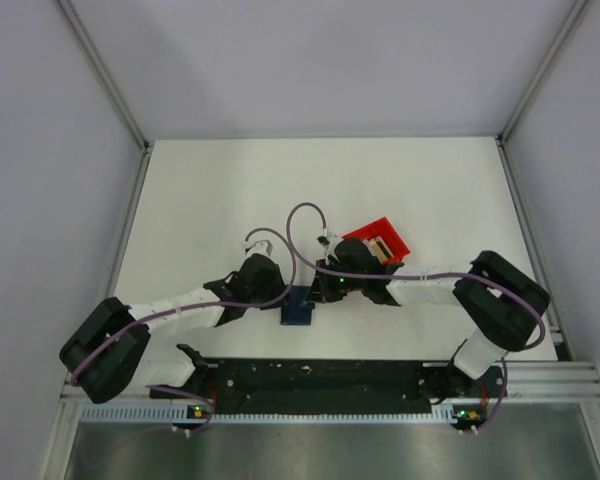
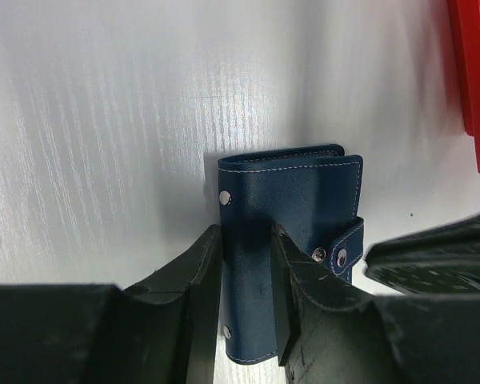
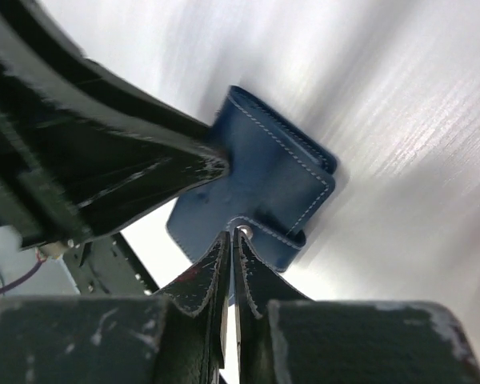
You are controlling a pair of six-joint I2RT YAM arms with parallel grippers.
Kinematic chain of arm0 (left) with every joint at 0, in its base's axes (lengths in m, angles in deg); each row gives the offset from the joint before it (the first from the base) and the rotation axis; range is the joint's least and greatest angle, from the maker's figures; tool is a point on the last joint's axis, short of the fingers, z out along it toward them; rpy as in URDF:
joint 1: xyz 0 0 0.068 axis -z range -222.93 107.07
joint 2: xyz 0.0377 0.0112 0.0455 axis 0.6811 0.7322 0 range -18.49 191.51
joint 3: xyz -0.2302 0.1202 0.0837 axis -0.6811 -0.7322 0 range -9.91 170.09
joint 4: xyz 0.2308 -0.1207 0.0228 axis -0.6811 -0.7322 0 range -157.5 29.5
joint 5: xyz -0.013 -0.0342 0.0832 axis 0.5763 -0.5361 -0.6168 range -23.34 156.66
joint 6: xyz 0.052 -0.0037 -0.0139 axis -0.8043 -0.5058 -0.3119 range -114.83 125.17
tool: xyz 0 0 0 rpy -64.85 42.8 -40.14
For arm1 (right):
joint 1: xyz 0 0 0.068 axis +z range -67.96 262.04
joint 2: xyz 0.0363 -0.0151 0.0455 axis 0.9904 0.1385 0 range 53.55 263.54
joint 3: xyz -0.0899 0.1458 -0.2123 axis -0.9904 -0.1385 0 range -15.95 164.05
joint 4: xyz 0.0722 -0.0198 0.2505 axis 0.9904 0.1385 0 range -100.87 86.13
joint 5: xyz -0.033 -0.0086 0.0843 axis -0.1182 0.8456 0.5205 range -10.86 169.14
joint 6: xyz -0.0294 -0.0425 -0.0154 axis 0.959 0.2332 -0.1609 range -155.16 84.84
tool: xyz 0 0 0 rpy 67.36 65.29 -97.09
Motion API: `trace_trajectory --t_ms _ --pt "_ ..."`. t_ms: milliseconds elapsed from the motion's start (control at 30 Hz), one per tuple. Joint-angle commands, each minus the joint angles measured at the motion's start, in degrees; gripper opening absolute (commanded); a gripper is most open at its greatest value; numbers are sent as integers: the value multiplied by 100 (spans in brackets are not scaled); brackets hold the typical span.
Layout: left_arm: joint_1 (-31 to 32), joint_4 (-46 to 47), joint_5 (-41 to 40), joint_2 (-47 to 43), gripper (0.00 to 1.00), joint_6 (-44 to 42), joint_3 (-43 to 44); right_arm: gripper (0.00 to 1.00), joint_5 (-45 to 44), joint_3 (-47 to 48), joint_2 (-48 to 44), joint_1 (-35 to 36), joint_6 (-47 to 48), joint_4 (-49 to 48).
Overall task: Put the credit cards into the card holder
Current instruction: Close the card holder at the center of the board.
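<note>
The right end effector is being shown with its fingers pressed almost together. The snap strap of the dark navy-blue folding card holder is beside their tips. The left end effector is being shown with its jaws partly apart, one finger at the card holder's stitched left edge and the other over its face. Whether the card holder is being clamped there cannot be told. The card holder is lying folded shut on the white bench, between the two wrists and toward the near edge. Just beyond the right wrist a red plastic bin is standing on the bench, apart from the card holder. A tan flat card is being shown inside it, too small for detail.
</note>
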Motion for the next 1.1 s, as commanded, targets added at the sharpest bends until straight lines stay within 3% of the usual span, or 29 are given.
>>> trace_trajectory --t_ms 0,600,1067 --pt "-7 -303 -1 147 32 -133 -106 2 144 222 468 -39 -267 -453" --pt "-7 -250 87 86 31 -45 -79 2 391 38 750 -30 -470 -999" --pt "-7 -268 78 68 31 34 -36 1 22 196 837 242 -189 -305"
